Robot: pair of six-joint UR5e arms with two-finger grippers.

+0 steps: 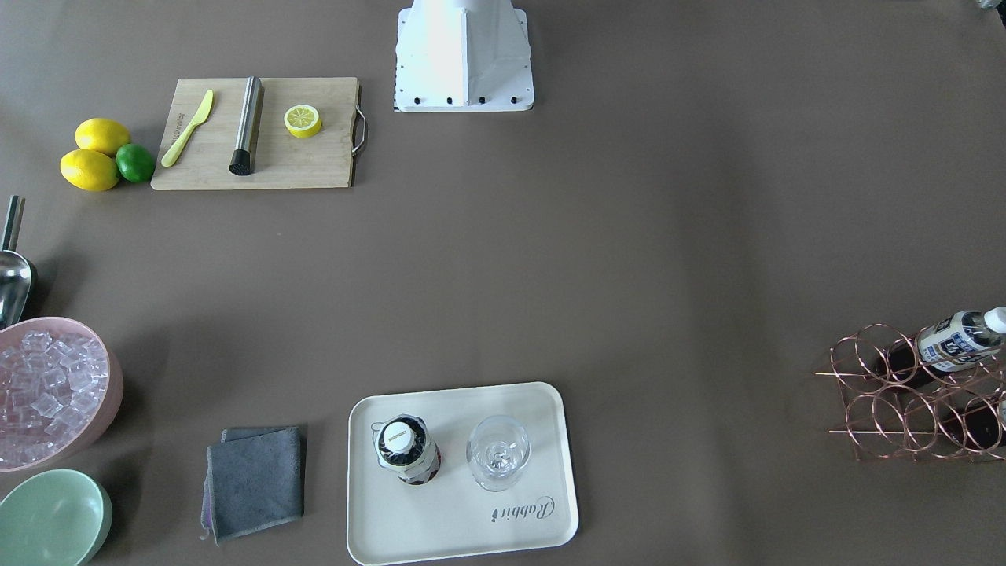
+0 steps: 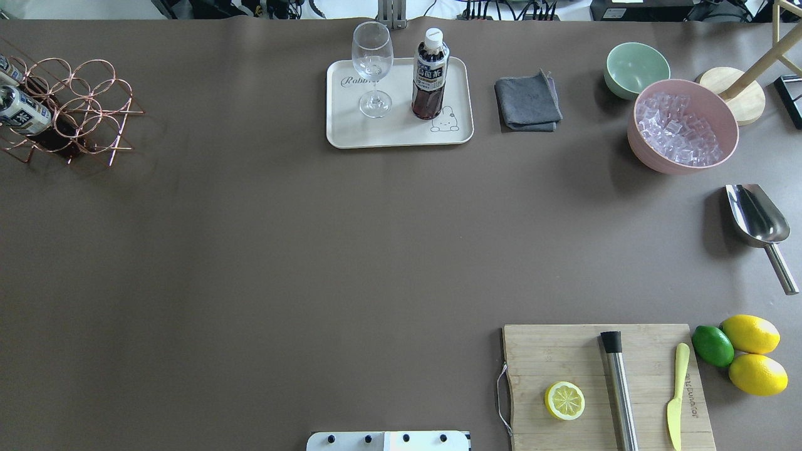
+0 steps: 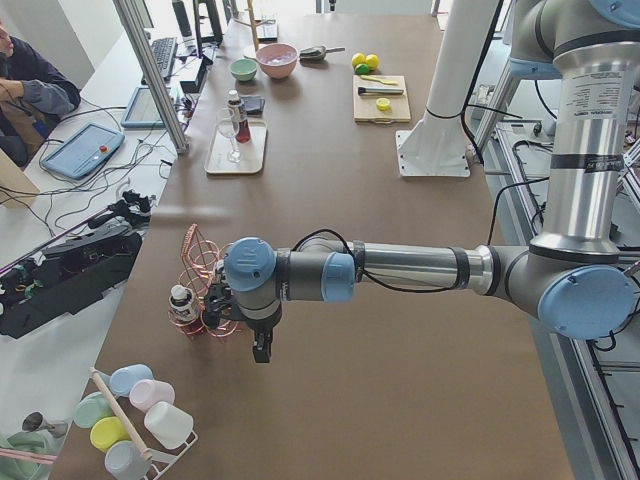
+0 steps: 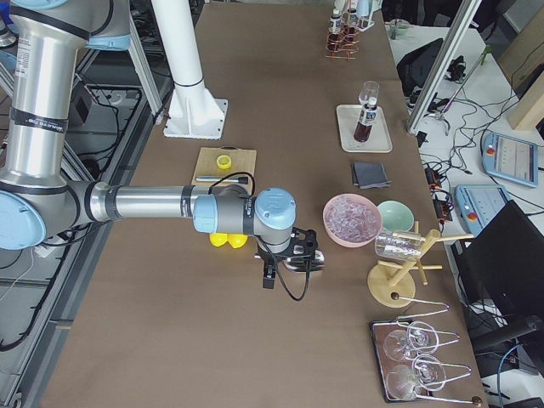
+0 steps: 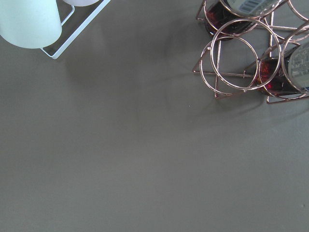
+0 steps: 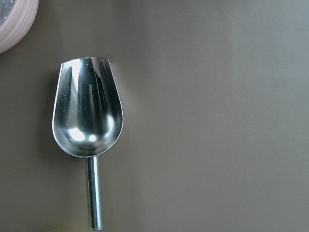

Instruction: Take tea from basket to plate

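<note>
One tea bottle (image 2: 430, 78) stands upright on the cream plate (image 2: 401, 134), beside a stemmed glass (image 2: 372, 69); it also shows in the front-facing view (image 1: 407, 450) on the plate (image 1: 464, 519). The copper wire basket (image 2: 88, 106) at the table's left end holds more tea bottles (image 2: 22, 113) standing in its rings, and shows in the left wrist view (image 5: 241, 63). My left gripper (image 3: 260, 348) hangs above the table beside the basket. My right gripper (image 4: 269, 276) hangs over the metal scoop (image 6: 89, 111). I cannot tell whether either gripper is open or shut.
A grey cloth (image 2: 527, 103), a pale green bowl (image 2: 636, 67) and a pink bowl of ice (image 2: 683, 125) lie right of the plate. A cutting board (image 2: 564, 357) with a lemon half, muddler and knife sits near right, with lemons and a lime (image 2: 749, 351) beside it.
</note>
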